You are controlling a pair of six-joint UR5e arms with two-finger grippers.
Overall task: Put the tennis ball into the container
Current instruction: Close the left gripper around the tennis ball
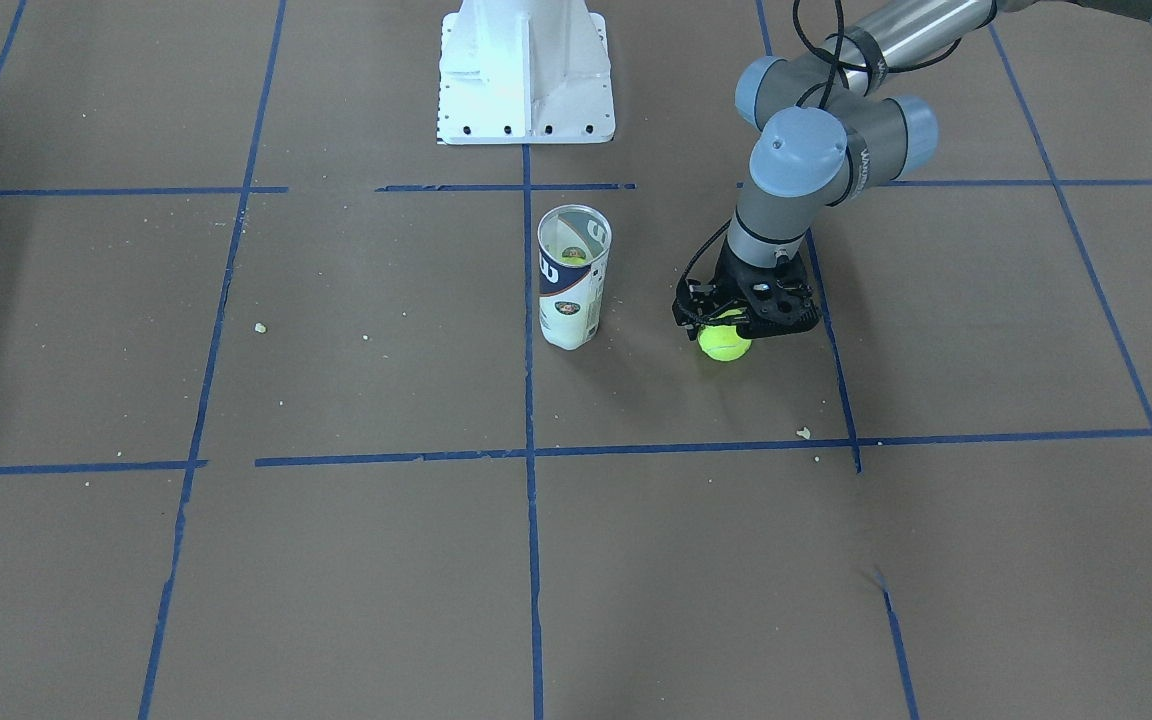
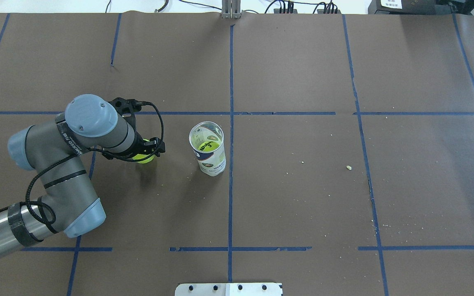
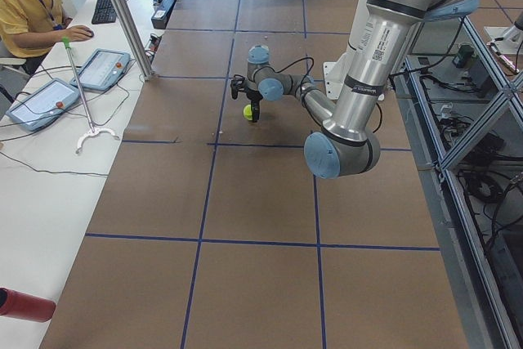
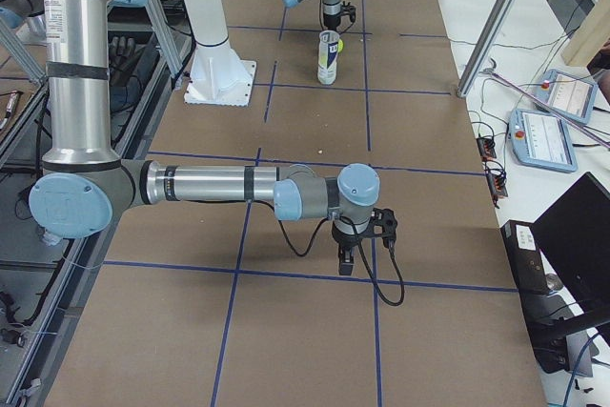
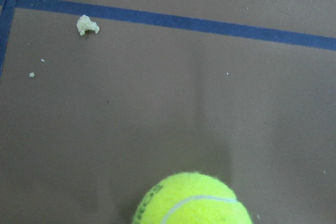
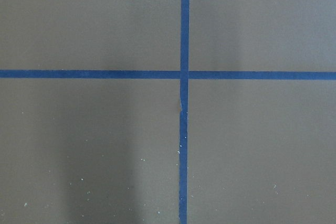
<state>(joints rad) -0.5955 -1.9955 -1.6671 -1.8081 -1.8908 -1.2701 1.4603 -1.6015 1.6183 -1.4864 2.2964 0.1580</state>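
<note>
Tennis ball [image 1: 724, 342] lies low at the desk [image 1: 336, 560], directly beneath the left pincer [image 1: 733, 322]; the pincer is open, not pinching it. Container [image 1: 573, 285] stands upright, mouth open upward, near on the ball's right. Right pincer [image 4: 349, 256] is far off and its state cannot be told.

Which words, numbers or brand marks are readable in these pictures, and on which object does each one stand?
"Wilson" above "3": on the inner ball lying in the container, overhead view.
Container label: print and round emblem too small to read.
Left arm: lettering along one joint sleeve, too blurred to read.
Tennis ball: dark letters at its left edge in the left wrist view, cut off, unreadable.
</note>
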